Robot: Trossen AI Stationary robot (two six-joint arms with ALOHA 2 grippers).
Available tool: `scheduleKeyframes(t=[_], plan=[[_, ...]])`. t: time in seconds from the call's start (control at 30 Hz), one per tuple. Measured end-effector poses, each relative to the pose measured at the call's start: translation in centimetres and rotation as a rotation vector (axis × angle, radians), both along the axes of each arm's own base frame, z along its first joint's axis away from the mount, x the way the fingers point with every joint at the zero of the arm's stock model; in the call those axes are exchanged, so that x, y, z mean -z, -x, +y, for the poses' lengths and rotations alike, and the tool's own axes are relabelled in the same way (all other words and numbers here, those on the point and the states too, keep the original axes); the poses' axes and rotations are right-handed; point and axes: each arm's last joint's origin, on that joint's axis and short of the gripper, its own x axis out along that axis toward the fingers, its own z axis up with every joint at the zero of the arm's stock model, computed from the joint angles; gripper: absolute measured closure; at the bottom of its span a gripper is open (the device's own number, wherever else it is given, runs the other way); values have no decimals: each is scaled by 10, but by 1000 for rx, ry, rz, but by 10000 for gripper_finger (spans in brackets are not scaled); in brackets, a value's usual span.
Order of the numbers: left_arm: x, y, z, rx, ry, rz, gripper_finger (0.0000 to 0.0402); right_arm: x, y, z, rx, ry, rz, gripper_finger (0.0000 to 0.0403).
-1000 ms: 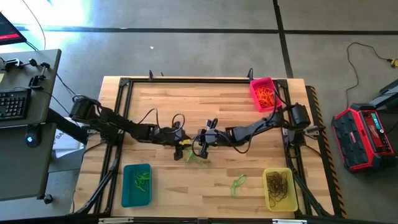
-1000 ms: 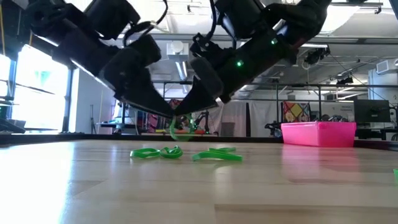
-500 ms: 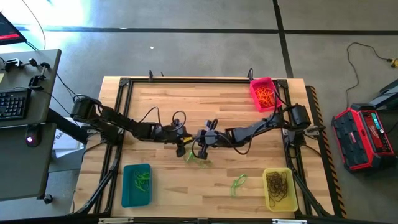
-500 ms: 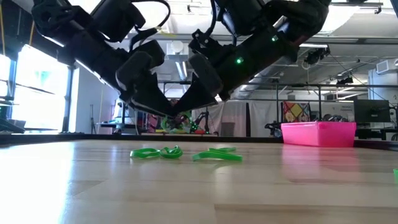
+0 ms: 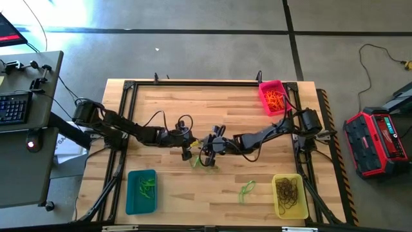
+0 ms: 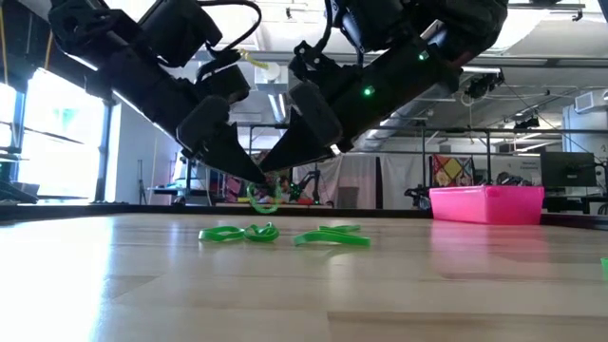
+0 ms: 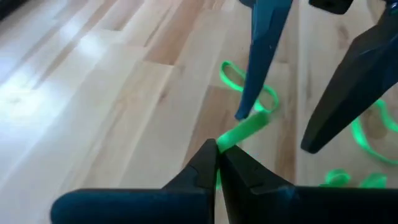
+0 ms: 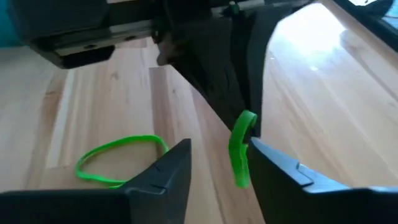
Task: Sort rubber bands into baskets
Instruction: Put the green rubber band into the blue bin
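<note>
Low view: green rubber band [image 6: 262, 197], thin, light, floppy; hangs mid-tabletop above loose green bands [image 6: 281, 233]. Left gripper [image 6: 255, 182] clamped on it; right gripper [image 6: 269, 176] apart. Probably best pinched on a single strand.

A rectangular table of pale wooden planks [image 5: 193, 103], edged by a black metal frame [image 5: 129, 87], carries three small plastic baskets: a pink-red one [image 5: 264, 90] at the far right corner holding orange rubber bands [image 5: 275, 100], a teal one [image 5: 131, 196] at the near left holding bright green bands [image 5: 147, 187], and a yellow one [image 5: 278, 203] at the near right holding dark brown bands [image 5: 290, 191]. Loose bright green rubber bands [image 6: 285, 234] lie directly on the wood near the middle. Another green loop [image 5: 247, 189] lies just left of the yellow basket.
</note>
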Motion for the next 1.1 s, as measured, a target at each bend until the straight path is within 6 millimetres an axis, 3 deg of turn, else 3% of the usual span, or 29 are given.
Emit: scheduleKeyframes(t=[0.23, 0.63, 0.9, 1.1], plan=[[-15, 11, 6, -25, -39, 33, 401, -2, 1, -1, 23, 22, 0, 242], [-44, 30, 11, -39, -91, 33, 401, -33, 9, 2, 33, 55, -50, 242], [-66, 47, 0, 65, -108, -3, 401, -34, 11, 3, 30, 48, -36, 242], [-81, 70, -21, 204, -38, 1, 401, -33, 12, 6, 12, 66, -25, 242]])
